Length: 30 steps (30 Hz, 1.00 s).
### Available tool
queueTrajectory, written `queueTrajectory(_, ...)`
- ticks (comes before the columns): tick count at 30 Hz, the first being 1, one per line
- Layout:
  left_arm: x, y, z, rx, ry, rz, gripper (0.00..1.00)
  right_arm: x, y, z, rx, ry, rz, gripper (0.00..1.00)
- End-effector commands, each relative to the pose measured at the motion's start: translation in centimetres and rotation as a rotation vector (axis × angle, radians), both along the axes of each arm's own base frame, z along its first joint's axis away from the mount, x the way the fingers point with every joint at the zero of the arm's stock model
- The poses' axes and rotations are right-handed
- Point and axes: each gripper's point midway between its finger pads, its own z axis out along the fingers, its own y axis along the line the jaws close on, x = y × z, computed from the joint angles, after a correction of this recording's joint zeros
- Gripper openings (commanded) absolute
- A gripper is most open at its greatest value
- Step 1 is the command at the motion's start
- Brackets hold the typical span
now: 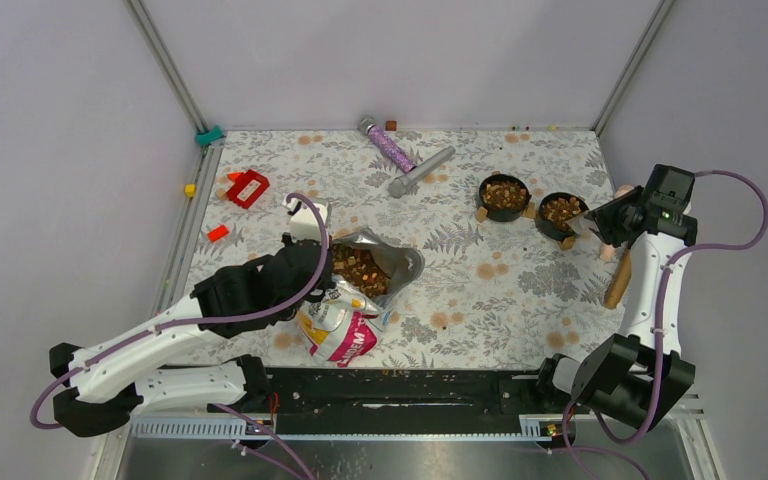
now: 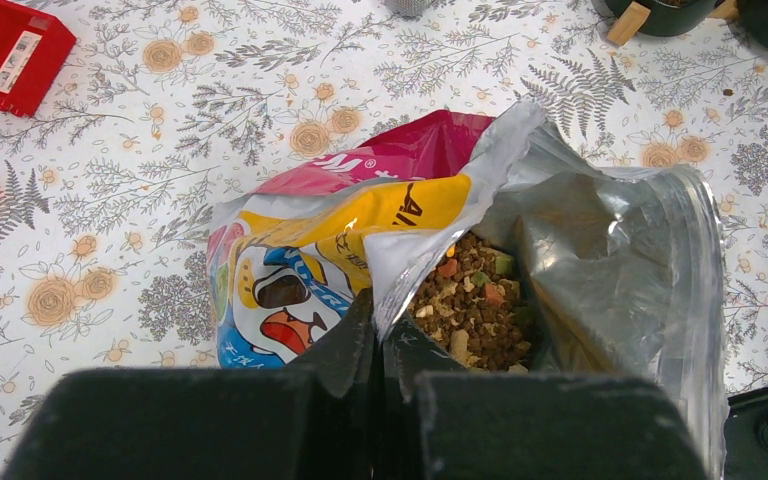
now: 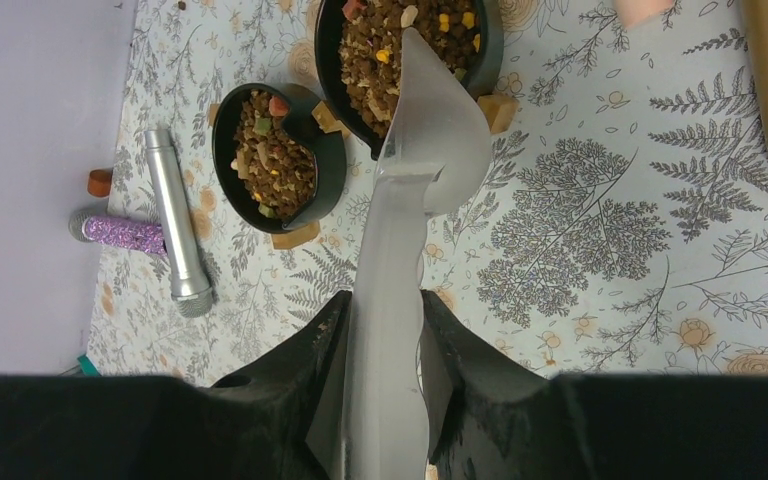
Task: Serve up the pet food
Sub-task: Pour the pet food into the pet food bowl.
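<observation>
L jaws pinch bag (image 2: 360, 215) rim, pet food (image 2: 470, 310) inside; R jaws grip scoop (image 3: 430, 150) over bowl (image 3: 326, 60).

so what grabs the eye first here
The glossy yellow, white and magenta bag lies open left of centre, brown kibble at its mouth, its rim pinched by the left end effector. At the right, two round black bowls hold kibble, a whitish plastic scoop in the right end effector reaching one.

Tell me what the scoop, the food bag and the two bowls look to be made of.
The scoop: likely plastic, translucent whitish with soft reflections. The bag: thin plastic film, glossy print outside, creased silver foil-like lining. The bowls: black and smooth, plastic or glazed ceramic, cannot tell; tan feet look wooden.
</observation>
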Motion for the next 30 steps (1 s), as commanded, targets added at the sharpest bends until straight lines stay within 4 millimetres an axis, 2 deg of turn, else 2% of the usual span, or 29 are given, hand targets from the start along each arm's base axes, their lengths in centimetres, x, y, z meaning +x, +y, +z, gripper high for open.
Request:
queueTrajectory(1,0.2,-1.5,4.6,-0.19,-0.095,-0.013,0.0,0.0,-0.2,1.7,-0.034,-0.031,0.018,0.0)
queueTrajectory(5,0.3,-1.5,4.6,-0.187,-0.095,-0.012,0.0,-0.1,-0.8,1.9,-0.056,-0.033,-0.013,0.0)
queueTrajectory(12,0.2,-1.5,4.6,-0.188,-0.093,-0.01,0.0,0.2,1.4,2.5,0.017,-0.084,0.075,0.0)
queueTrajectory(14,0.2,-1.4,4.7,-0.193,-0.097,-0.004,0.0,0.3,2.5,3.0,0.052,-0.143,0.107,0.0)
queueTrajectory(19,0.3,-1.1,4.8,-0.194,-0.103,0.008,0.0,-0.7,4.8,5.7,0.074,-0.246,0.189,0.0)
queueTrajectory(21,0.3,-1.0,4.9,-0.197,-0.103,0.007,0.0,-1.1,6.3,6.7,0.12,-0.289,0.242,0.0)
queueTrajectory(25,0.2,-0.8,5.1,-0.204,-0.11,0.012,0.0,-1.1,9.6,8.3,0.263,-0.428,0.37,0.0)
queueTrajectory(30,0.2,-0.7,5.1,-0.207,-0.11,0.01,0.0,-2.1,13.3,8.5,0.492,-0.555,0.534,0.0)
